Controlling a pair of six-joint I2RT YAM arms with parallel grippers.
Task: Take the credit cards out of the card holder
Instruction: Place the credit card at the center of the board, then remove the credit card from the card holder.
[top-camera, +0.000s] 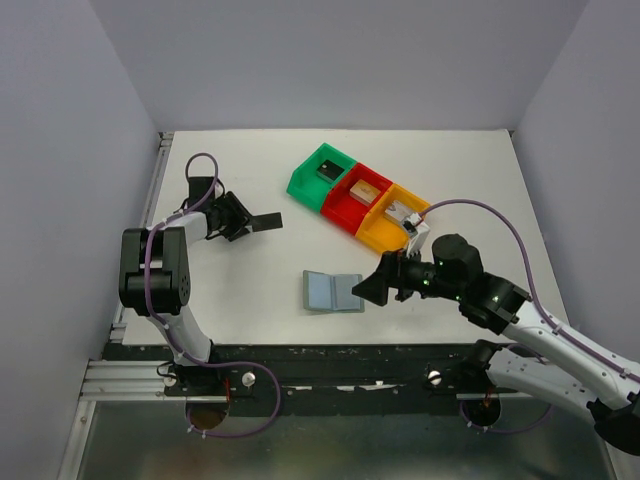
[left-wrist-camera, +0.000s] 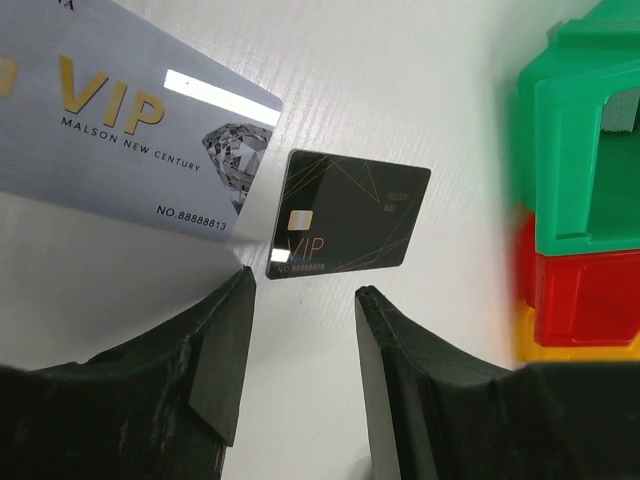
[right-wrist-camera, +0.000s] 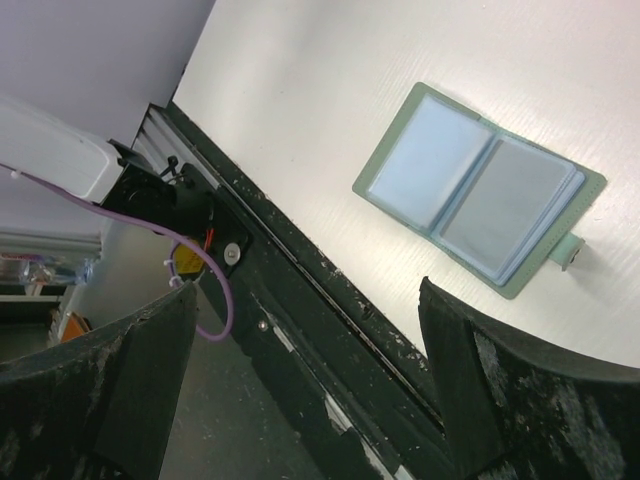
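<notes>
The card holder (top-camera: 332, 291) lies open near the worktop's (top-camera: 250, 290) near edge, long axis along it, just left of the right gripper (top-camera: 366, 285), jaws wide and empty; that arm is nearer. The left gripper (left-wrist-camera: 300, 295), jaws apart and empty, hangs toward the left edge by the black card (left-wrist-camera: 345, 215) and silver card (left-wrist-camera: 130, 130).

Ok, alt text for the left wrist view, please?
A black card lies on the white table just beyond the open left gripper, a silver card at upper left. Green, red and orange bins line the right edge.

Black card (left-wrist-camera: 348, 215), silver card (left-wrist-camera: 130, 130), coloured bins (left-wrist-camera: 572, 170)
</notes>
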